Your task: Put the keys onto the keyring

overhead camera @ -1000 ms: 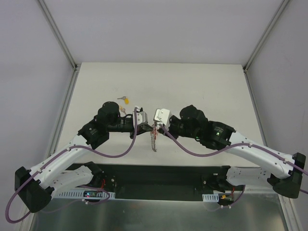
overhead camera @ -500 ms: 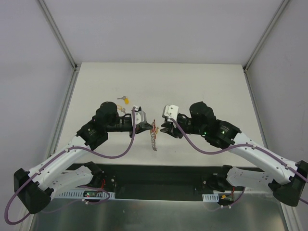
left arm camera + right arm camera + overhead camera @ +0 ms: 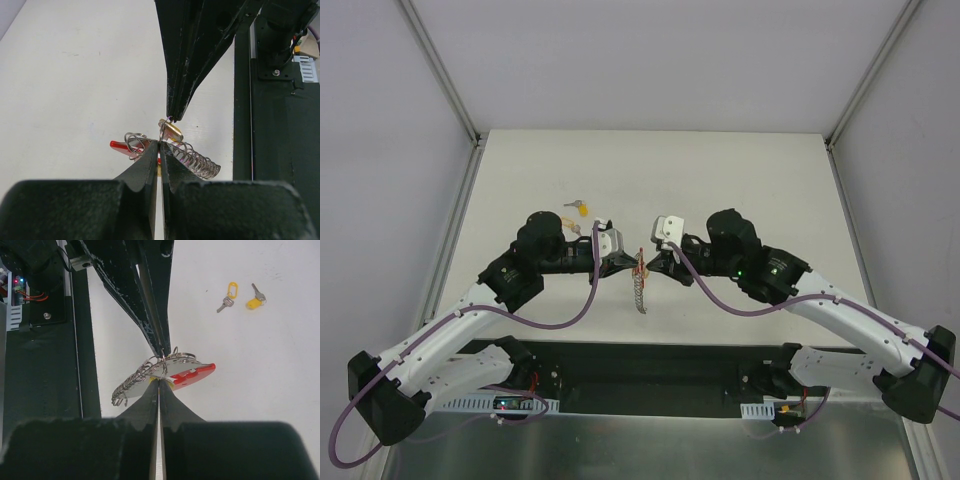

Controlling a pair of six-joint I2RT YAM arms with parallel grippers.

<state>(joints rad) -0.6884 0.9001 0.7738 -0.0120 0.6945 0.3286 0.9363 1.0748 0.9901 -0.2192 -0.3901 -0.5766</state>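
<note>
Midway across the table (image 3: 750, 180), left fingers (image 3: 144, 167) and right fingers (image 3: 143, 407) clamped on the keyring (image 3: 192, 374), two keys (image 3: 256, 301) apart

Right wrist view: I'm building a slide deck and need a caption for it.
The right hand and left hand pinch the keyring from opposite sides; two keys lie loose on the table beyond.

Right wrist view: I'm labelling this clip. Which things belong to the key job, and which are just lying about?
Job: keyring, pinched by left gripper and right gripper; yellow-loop key; yellow-block key.
Not part of it: table, black base plate.
</note>
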